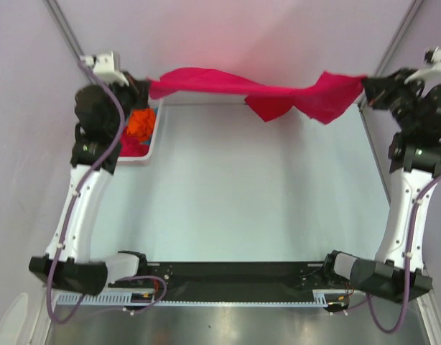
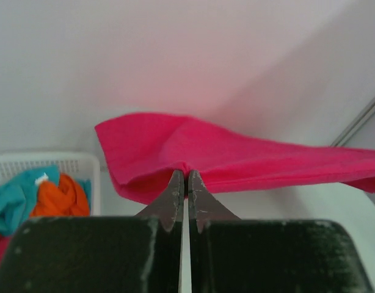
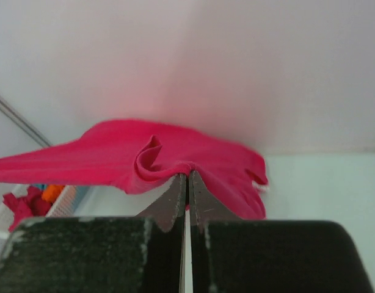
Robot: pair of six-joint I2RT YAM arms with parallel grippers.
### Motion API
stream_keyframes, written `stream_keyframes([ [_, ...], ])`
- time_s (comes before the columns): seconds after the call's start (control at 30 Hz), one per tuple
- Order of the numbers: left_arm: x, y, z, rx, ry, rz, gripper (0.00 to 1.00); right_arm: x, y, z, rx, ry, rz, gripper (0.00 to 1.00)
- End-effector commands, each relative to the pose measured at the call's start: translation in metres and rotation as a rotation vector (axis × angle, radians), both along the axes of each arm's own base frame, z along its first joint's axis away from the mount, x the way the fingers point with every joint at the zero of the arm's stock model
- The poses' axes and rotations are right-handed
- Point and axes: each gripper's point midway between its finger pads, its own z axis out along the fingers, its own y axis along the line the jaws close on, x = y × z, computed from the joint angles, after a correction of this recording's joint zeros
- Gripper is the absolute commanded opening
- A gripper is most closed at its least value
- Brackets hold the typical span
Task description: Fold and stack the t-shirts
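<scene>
Soft matt cloth t-shirt [image 1: 278, 92]

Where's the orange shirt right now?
Top view, far left: the orange shirt sits bunched in the white basket, beside the left arm, next to a teal shirt.

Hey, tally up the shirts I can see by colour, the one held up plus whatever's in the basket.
Crimson: 2, the held shirt and a bunched red one in the basket.
Orange shirt: 1, in the basket.
Teal shirt: 1, in the basket.
Total: 4 visible; the heap may hide more.
</scene>
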Motion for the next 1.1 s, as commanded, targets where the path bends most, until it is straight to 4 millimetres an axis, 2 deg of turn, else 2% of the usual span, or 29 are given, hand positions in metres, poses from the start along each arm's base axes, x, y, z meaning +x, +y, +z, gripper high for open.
stream_keyframes([
  [0.0,-0.028,0.014,-0.075,-0.019,0.088,0.049,0.00,-0.030,-0.006,-0.063,-0.055,0.081,-0.062,0.00],
  [0.03,-0.050,0.013,-0.073,-0.049,0.063,0.028,0.00,-0.040,-0.002,-0.080,-0.043,0.123,-0.059,0.00],
  [0.07,-0.056,0.011,-0.110,-0.046,0.126,0.014,0.00,-0.047,0.002,-0.097,-0.032,0.160,-0.052,0.00],
  [0.1,-0.064,0.011,-0.123,-0.048,0.151,0.011,0.00,-0.064,0.008,-0.117,-0.022,0.186,-0.047,0.00],
  [0.13,-0.078,0.013,-0.124,-0.066,0.145,0.015,0.00,-0.071,0.011,-0.139,0.004,0.240,-0.046,0.00],
  [0.17,-0.083,0.017,-0.146,-0.063,0.192,0.036,0.00,-0.078,0.016,-0.151,0.027,0.262,-0.042,0.00],
  [0.2,-0.089,0.019,-0.162,-0.060,0.246,0.051,0.00,-0.088,0.024,-0.179,0.040,0.305,-0.014,0.00],
  [0.23,-0.097,0.023,-0.167,-0.074,0.258,0.067,0.00,-0.094,0.026,-0.196,0.046,0.348,-0.015,0.00],
  [0.3,-0.107,0.020,-0.198,-0.056,0.340,0.046,0.00,-0.101,0.029,-0.222,0.080,0.428,-0.050,0.00],
  [0.33,-0.111,0.019,-0.206,-0.051,0.366,0.039,0.00,-0.110,0.034,-0.241,0.108,0.490,-0.042,0.00],
  [0.37,-0.115,0.018,-0.215,-0.043,0.398,0.030,0.00,-0.114,0.039,-0.251,0.142,0.530,-0.031,0.00],
  [0.4,-0.122,0.014,-0.228,-0.035,0.455,0.002,0.00,-0.121,0.050,-0.262,0.177,0.576,0.018,0.00],
  [0.43,-0.126,0.014,-0.236,-0.040,0.492,0.006,0.00,-0.131,0.061,-0.282,0.213,0.646,0.054,0.00],
  [0.5,-0.139,0.015,-0.261,-0.033,0.588,0.007,0.00,-0.144,0.064,-0.301,0.238,0.718,0.032,0.00],
  [0.53,-0.145,0.015,-0.267,-0.040,0.606,0.012,0.00,-0.156,0.067,-0.315,0.252,0.785,0.027,0.00],
  [0.6,-0.157,0.016,-0.289,-0.064,0.673,0.029,0.00,-0.168,0.075,-0.322,0.286,0.802,0.053,0.00],
  [0.63,-0.161,0.012,-0.286,-0.090,0.657,0.012,0.01,-0.172,0.078,-0.326,0.301,0.816,0.058,0.00],
  [0.77,-0.166,0.013,-0.298,-0.106,0.686,0.028,0.01,-0.181,0.083,-0.346,0.352,0.919,0.054,0.00],
  [0.97,-0.174,0.009,-0.288,-0.116,0.694,0.003,0.02,-0.196,0.090,-0.354,0.329,1.009,0.084,0.00],
  [1.0,-0.177,0.009,-0.288,-0.119,0.701,0.004,0.05,-0.200,0.092,-0.355,0.325,1.027,0.090,0.06],
  [1.03,-0.177,0.009,-0.283,-0.119,0.695,0.003,0.27,-0.203,0.095,-0.354,0.328,1.034,0.107,0.27],
  [1.07,-0.183,0.010,-0.285,-0.117,0.725,0.010,0.35,-0.205,0.098,-0.351,0.323,1.038,0.126,0.42],
])
